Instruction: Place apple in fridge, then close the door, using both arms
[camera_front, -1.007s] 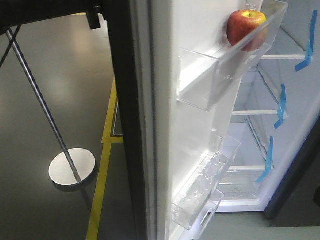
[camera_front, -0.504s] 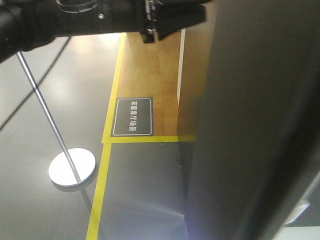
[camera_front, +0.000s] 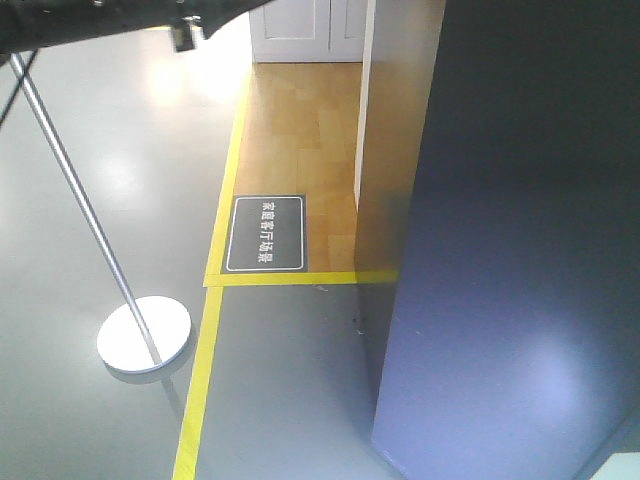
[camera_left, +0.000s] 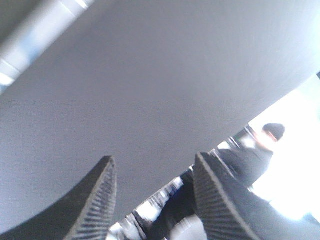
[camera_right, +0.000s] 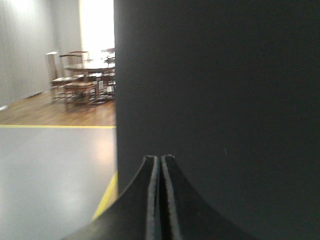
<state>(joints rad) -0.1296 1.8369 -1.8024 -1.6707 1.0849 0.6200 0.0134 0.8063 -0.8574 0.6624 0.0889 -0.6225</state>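
Observation:
The door's dark grey outside fills the right of the front view, swung across so that the fridge's inside is hidden. The apple is hidden behind it. My left arm crosses the top left corner. In the left wrist view my left gripper is open with nothing between its ribbed fingers, just below the door's grey face. My right gripper is shut on nothing, pointing at the dark door face near its left edge.
A thin metal pole on a round white base stands on the grey floor at left. Yellow floor tape runs beside a black floor sign and wooden flooring. Tables and chairs stand far off.
Two seconds ago the door stood open with the apple in its top bin. It has swung across, hiding apple and shelves. My left arm reached right along the top, then drew back left.

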